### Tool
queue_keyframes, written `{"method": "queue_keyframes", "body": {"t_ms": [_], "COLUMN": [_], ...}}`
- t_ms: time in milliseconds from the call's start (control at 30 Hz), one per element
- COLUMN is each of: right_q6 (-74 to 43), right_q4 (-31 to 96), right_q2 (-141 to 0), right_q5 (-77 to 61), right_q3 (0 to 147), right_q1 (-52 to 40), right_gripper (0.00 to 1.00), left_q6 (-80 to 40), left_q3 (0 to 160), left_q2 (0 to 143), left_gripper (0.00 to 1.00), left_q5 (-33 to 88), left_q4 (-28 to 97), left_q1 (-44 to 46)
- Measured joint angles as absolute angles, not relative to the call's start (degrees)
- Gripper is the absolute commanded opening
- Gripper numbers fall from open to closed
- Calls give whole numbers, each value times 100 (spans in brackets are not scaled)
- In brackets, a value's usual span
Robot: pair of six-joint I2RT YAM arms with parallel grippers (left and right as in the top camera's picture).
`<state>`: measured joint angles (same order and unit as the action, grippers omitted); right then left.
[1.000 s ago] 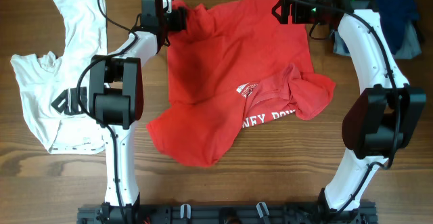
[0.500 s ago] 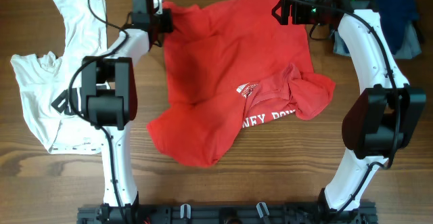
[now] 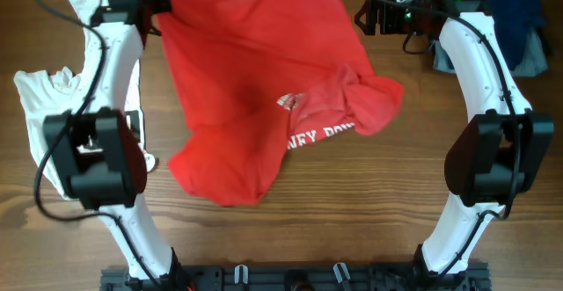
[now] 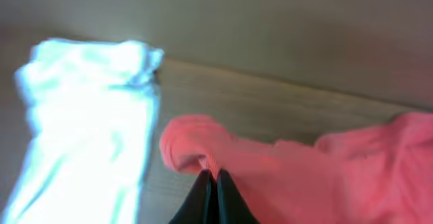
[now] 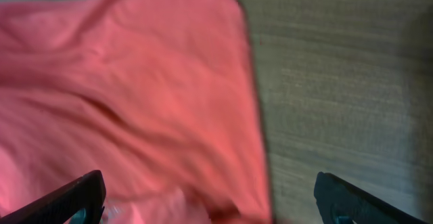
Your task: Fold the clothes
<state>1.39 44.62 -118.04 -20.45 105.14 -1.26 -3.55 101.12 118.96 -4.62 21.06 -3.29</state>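
At the far left of the table (image 3: 369, 212), we find the spreading step in hand: left gripper (image 4: 211, 183) clamped on a corner of the red shirt (image 3: 255, 89).
Shirt lies mid-table, rumpled at its lettered side; the right gripper (image 5: 210, 195) hovers at the opposite far corner, jaws wide apart, empty. We judge it must next pinch the rumpled near-right part to draw the cloth flat.

Free for me: bare brown wooden table (image 3: 378, 212), near side and right of the rumpled red cotton T-shirt (image 3: 237, 80). Blocking me: that shirt, centre; crumpled white T-shirt (image 3: 31, 106), left; folded blue garments (image 3: 523, 10), far-right corner.
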Motion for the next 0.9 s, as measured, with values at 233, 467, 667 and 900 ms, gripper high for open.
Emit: {"method": "queue_keyframes", "body": {"t_ms": [233,467,667,900], "right_q6": [139,-183,-987,-1114], "right_q4": [5065,6184,6816,6219], "right_q2": [-11804,-11804,-11775,-11775], "right_q5": [-1999,-1791,-1601,-1645], "right_q3": [10514,10514,10228,9710], "right_q1": [-132,-333,-399,-746], "right_gripper": [100,99,99,95], "left_q6": [-351,-375,-650,-982], "left_q3": [10112,10112,10110,10112], "left_q2": [11719,11714,11550,10860], "left_gripper": [60,69,71,72], "left_q5": [-917,-1007,-1007,-609], "left_q4": [2709,3015,3481,4080], "left_q1": [-644,-652,-650,-650]}}
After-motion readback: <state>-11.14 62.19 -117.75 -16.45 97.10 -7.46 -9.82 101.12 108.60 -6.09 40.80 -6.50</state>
